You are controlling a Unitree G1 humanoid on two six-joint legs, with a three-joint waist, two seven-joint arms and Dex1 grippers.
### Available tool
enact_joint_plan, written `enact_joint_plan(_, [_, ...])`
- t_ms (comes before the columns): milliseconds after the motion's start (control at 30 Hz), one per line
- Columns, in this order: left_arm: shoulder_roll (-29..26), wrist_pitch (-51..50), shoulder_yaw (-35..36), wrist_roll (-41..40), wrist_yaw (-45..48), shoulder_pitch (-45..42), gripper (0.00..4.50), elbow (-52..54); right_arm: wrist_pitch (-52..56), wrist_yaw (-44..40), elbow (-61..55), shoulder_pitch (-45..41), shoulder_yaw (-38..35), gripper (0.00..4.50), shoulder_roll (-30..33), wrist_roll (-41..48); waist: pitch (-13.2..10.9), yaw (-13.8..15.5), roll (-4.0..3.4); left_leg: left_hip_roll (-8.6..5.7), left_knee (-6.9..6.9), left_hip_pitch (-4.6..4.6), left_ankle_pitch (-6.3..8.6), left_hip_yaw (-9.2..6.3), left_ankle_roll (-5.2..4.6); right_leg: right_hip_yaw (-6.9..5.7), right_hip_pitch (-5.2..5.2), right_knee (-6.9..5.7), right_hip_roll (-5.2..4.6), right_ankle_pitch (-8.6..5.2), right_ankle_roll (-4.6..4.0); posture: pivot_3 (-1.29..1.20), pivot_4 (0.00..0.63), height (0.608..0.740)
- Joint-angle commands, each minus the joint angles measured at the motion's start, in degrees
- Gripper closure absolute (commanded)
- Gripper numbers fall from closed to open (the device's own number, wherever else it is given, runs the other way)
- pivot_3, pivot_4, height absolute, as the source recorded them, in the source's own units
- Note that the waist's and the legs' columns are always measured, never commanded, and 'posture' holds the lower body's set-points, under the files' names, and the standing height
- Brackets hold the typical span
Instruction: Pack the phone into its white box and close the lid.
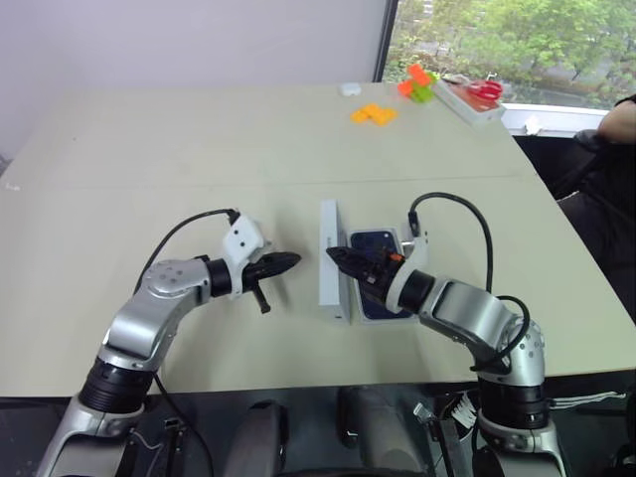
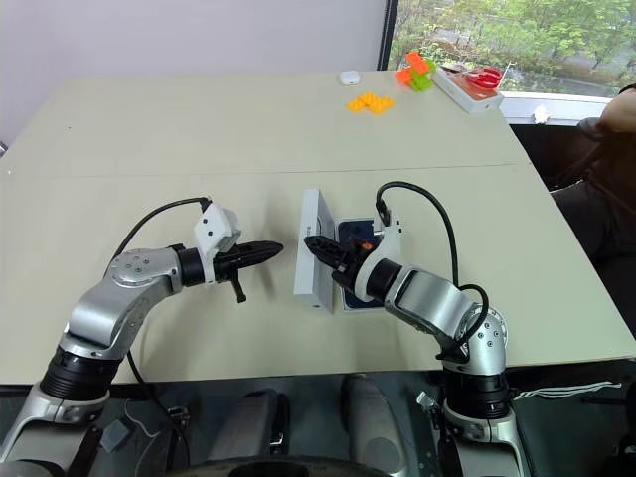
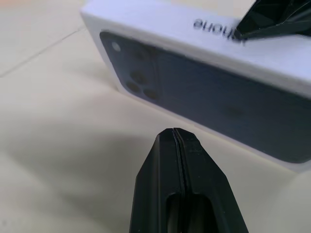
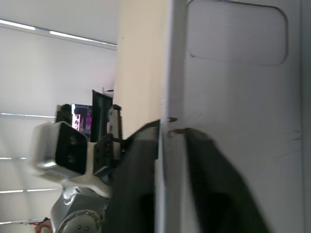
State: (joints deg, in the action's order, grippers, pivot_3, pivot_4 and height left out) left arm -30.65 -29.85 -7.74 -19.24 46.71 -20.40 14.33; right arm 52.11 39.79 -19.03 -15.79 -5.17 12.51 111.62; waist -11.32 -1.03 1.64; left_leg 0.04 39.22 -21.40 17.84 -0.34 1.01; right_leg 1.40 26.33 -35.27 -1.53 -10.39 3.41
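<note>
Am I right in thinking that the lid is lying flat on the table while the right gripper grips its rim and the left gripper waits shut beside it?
Not quite: the lid stands on edge rather than flat, as the left eye view shows. The right gripper does grip its rim and the left gripper waits shut beside it.

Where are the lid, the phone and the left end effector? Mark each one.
the lid (image 1: pixel 331 224), left eye view, white surface near its far end
the phone (image 1: pixel 376 241), left eye view, its dark blue surface
left end effector (image 1: pixel 294 260), left eye view, its shut fingertips
</note>
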Motion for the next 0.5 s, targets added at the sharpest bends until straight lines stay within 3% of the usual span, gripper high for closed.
enact_joint_plan(33, [1.35,1.18,-0.68,0.23,0.06,-2.10,4.50,-0.36,0.54,-0.05,-1.18,-1.11,-1.91,1.64,2.91,1.38,0.00,0.07,0.00,-0.01,0.00,0.00,0.00,0.01,0.00,0.00,0.00,0.01,-0.01,0.00,0.00,0.00,0.150,0.726])
enact_joint_plan(167, [3.55,1.21,-1.95,0.11,0.28,-3.62,4.50,-1.05,5.81,-6.57,-0.63,-4.27,-1.46,1.64,17.70,1.38,-0.01,0.18,-0.02,-0.14,0.02,-0.04,0.00,0.05,-0.01,0.05,0.00,0.06,-0.15,0.00,0.00,0.00,0.150,0.726])
enact_joint_plan(267, [5.26,1.24,-4.01,0.46,0.40,-4.50,4.50,-0.88,8.30,-14.94,0.23,-6.66,-2.73,1.64,26.93,-3.30,0.01,0.22,0.02,-0.13,0.02,0.00,0.03,0.08,-0.06,0.05,-0.11,0.14,-0.10,-0.01,0.01,0.00,0.150,0.726])
enact_joint_plan(500, [8.56,-0.62,-7.65,-0.10,0.88,-5.40,4.50,1.12,8.25,-28.05,4.12,-8.26,-5.45,1.64,36.23,-14.85,0.02,0.18,0.02,-0.09,0.00,-0.04,0.07,0.15,-0.12,0.02,-0.23,0.11,0.09,-0.07,0.13,0.00,0.150,0.726])
